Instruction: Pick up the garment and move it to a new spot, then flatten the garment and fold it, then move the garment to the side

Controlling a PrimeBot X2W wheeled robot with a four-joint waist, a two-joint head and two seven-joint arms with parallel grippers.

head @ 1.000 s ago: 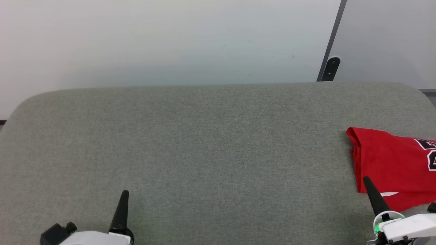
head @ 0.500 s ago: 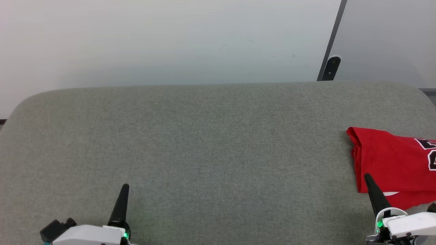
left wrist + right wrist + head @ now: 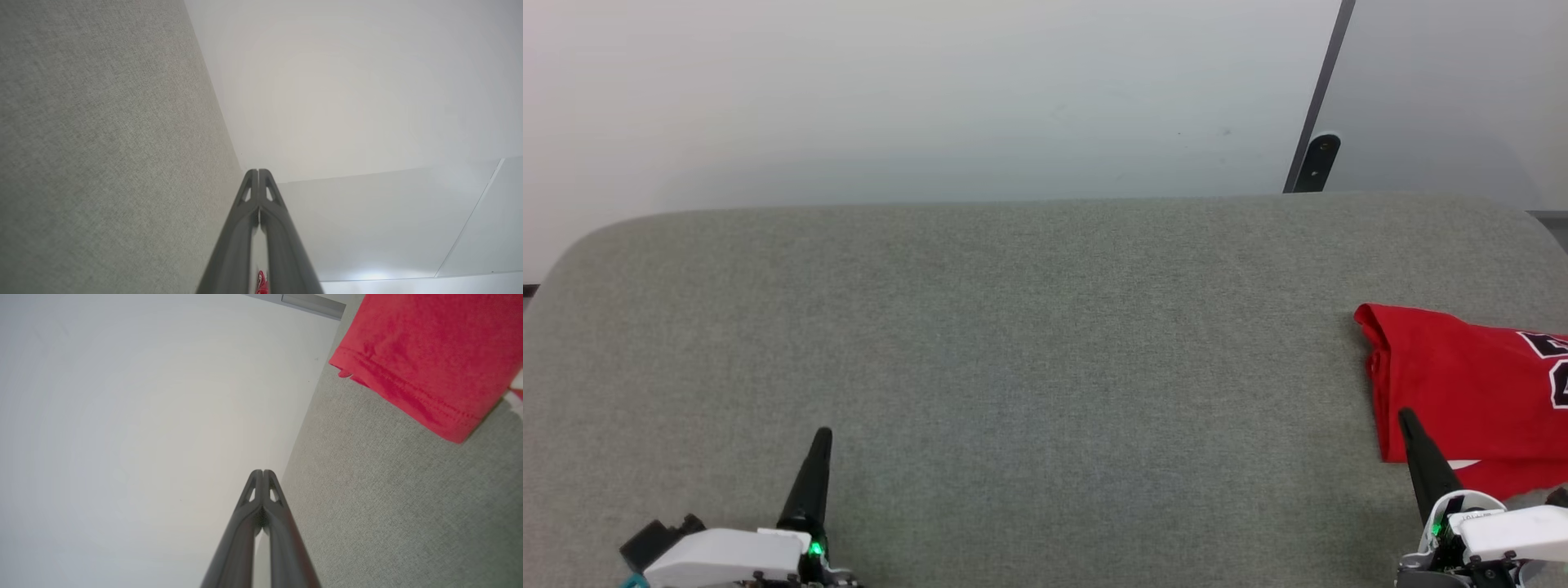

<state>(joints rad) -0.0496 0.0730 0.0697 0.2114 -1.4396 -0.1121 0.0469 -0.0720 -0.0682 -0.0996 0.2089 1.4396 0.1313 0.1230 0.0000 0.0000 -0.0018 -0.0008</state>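
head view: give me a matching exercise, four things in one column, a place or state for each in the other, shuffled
Things
1. garment
2. left gripper
3. right gripper
4. dark wall fitting

Places or states
a. shut, lower left, over the bare grey surface
b. beyond the surface's far edge, upper right
c. red, lying at the surface's right end
d. shut, lower right, tip seen against the red cloth's left edge

Pairs: 1-c, 2-a, 3-d, 4-b

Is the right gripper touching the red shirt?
Apart. In the right wrist view, bare grey surface lies between the right gripper and the red shirt.
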